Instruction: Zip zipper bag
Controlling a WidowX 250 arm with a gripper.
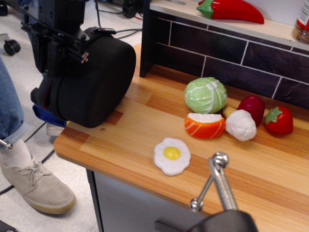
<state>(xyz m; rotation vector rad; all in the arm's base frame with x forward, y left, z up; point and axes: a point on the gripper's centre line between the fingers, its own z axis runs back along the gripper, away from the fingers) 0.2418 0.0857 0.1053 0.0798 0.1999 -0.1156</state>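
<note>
Zipper bag [94,82], a large rounded black fabric case, stands on edge at the left end of the wooden counter [145,121], its left side hanging past the counter's corner, a blue object showing beyond its lower left. From my remote station I see the black gripper [55,46] set against the bag's upper left edge, over the zipper line; its fingers are dark against the dark fabric, and I cannot tell whether they are spread or pressed together, or whether they pinch anything. A small metal screw shows on the gripper.

Toy foods are grouped well apart from the bag, toward the right of the counter: a green cabbage [205,94], a salmon sushi piece [204,125] just in front of it, a white cauliflower [240,124] touching or nearly touching a dark red fruit [252,107] behind it, and a strawberry [278,120] at far right. A fried egg [172,155] lies alone near the counter's front edge. On the shelf above the dark tiled backsplash [217,53] rests a red chili pepper [231,9].

A person's jeans-clad leg and tan shoe [34,186] stand on the floor at lower left. A metal rod with ball ends [215,181] fills the lower foreground.
</note>
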